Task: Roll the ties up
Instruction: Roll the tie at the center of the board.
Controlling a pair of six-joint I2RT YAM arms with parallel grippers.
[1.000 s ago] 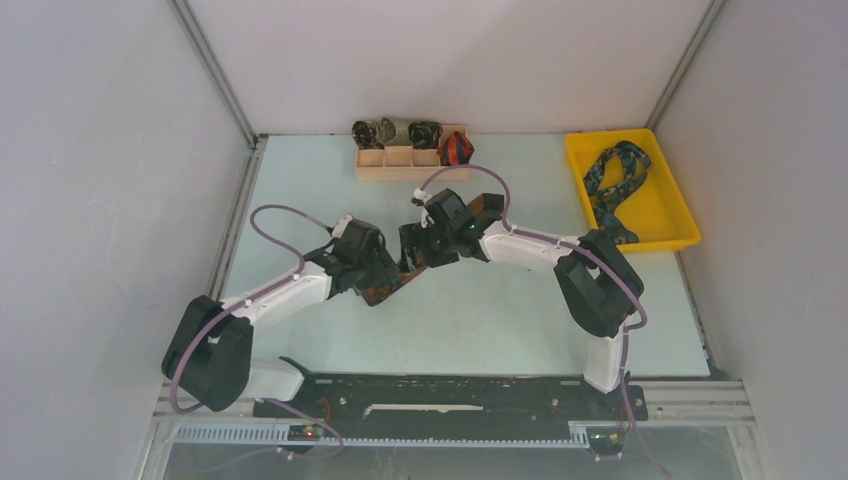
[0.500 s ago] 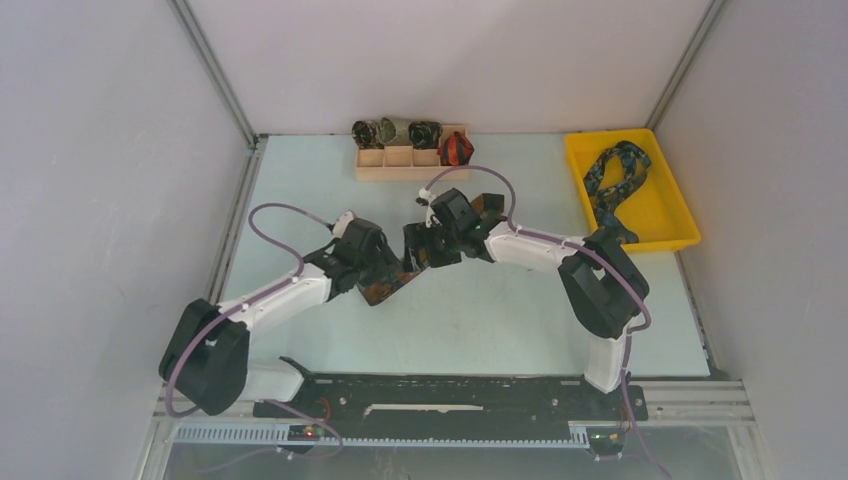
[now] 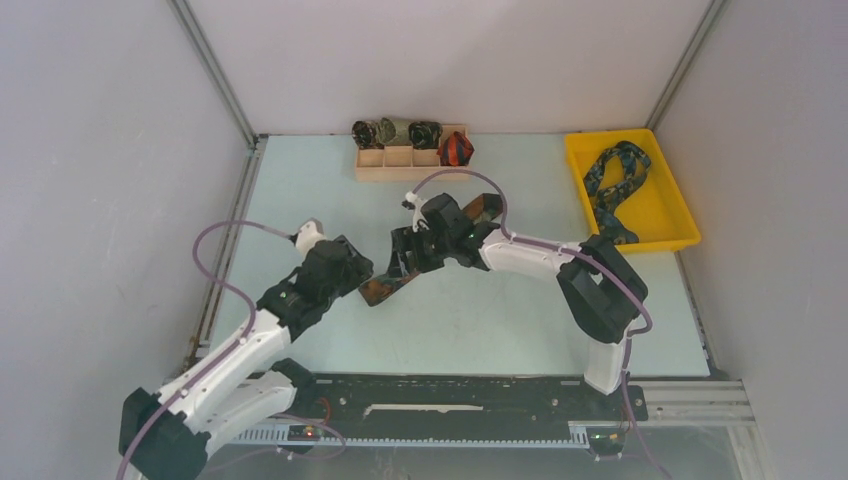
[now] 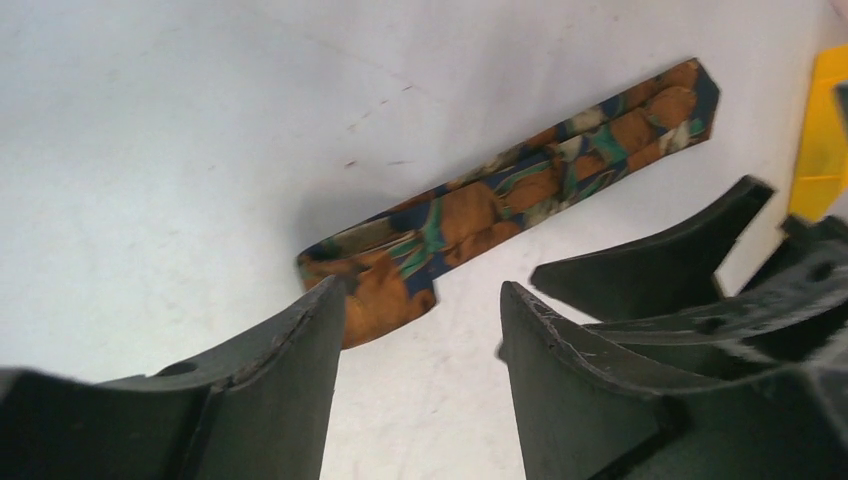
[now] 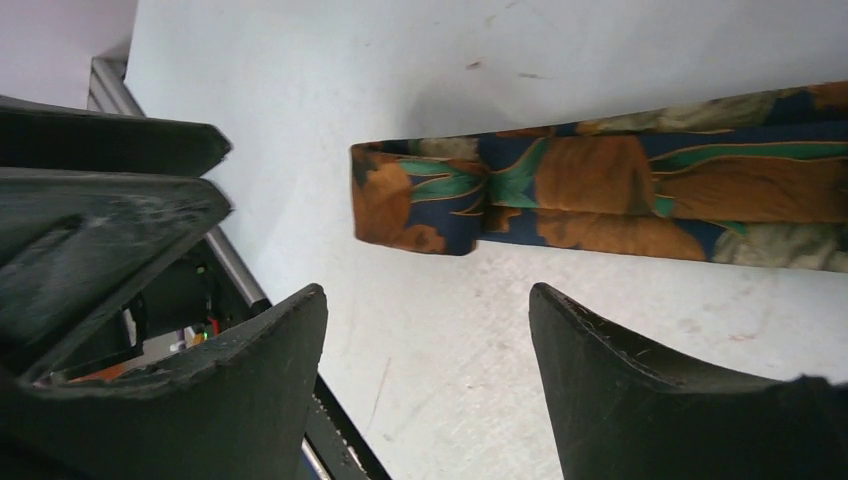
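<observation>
A brown-orange-green tie (image 4: 500, 190) lies flat on the pale table, stretched diagonally, and its near end (image 5: 420, 205) is folded over on itself. In the top view that folded end (image 3: 384, 290) shows between the two grippers. My left gripper (image 4: 422, 290) is open just short of the folded end, with a corner of that end showing between its fingers. My right gripper (image 5: 428, 290) is open too and hovers beside the same end without touching it. The two grippers sit close together, left (image 3: 362, 272) and right (image 3: 402, 262).
A wooden divider box (image 3: 400, 172) at the back holds several rolled ties, one of them red-orange (image 3: 456, 149). A yellow tray (image 3: 670, 215) at the back right holds a loose navy and teal tie (image 3: 612, 185). Grey walls close in the left, back and right.
My left arm has pulled back toward the near left, drawing its gripper off the tie's end. The right gripper has shifted slightly left. Both jaws have narrowed a little.
</observation>
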